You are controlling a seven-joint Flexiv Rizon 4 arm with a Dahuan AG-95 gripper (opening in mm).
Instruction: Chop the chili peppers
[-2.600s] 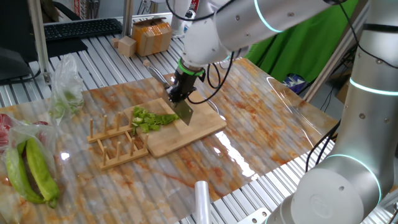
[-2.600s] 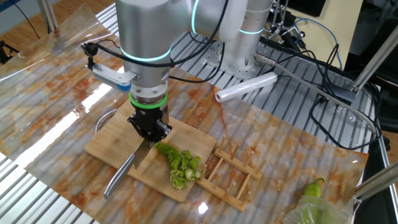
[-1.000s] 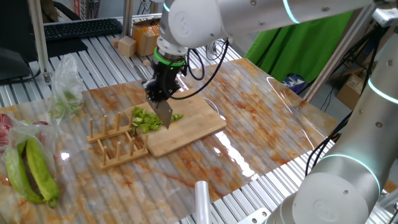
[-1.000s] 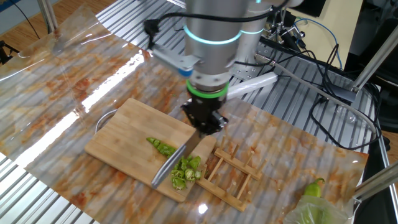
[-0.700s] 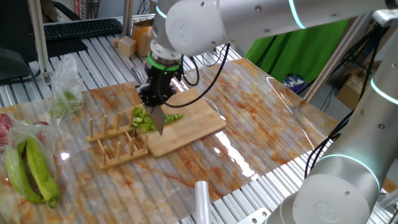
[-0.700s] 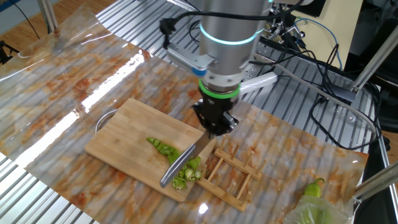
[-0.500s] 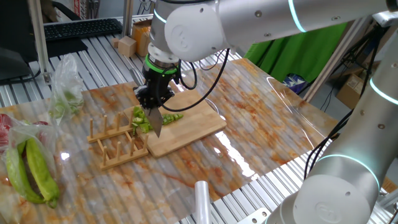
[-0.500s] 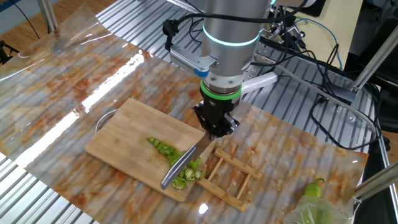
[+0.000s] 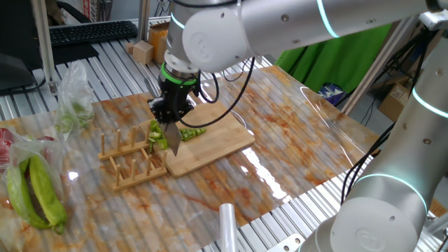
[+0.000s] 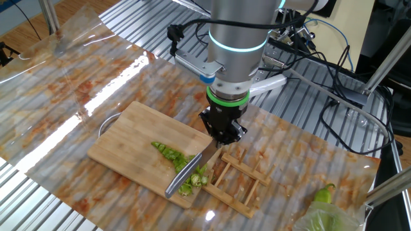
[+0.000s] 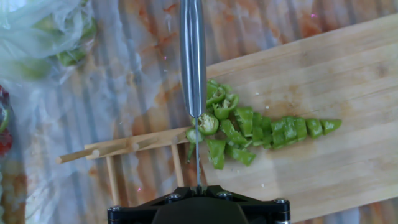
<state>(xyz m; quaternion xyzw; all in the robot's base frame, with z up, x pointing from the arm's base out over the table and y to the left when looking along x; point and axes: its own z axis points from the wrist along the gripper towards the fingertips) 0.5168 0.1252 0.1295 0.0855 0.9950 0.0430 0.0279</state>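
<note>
A robot lab, set up for a kitchen trial. The table (image 9: 105,66) is built of bare aluminium rails, with a marbled plastic sheet (image 9: 294,133) laid over it. Behind the table stand a green screen (image 9: 336,56) and a keyboard (image 9: 91,31); beside it cables (image 10: 321,70) trail loose. Cardboard boxes (image 9: 171,40) sit at the table's far edge.

Gripper (image 11: 198,208) fingertips are lying hidden under its housing; knife (image 11: 193,56) is running off the frame beyond the jaws.
</note>
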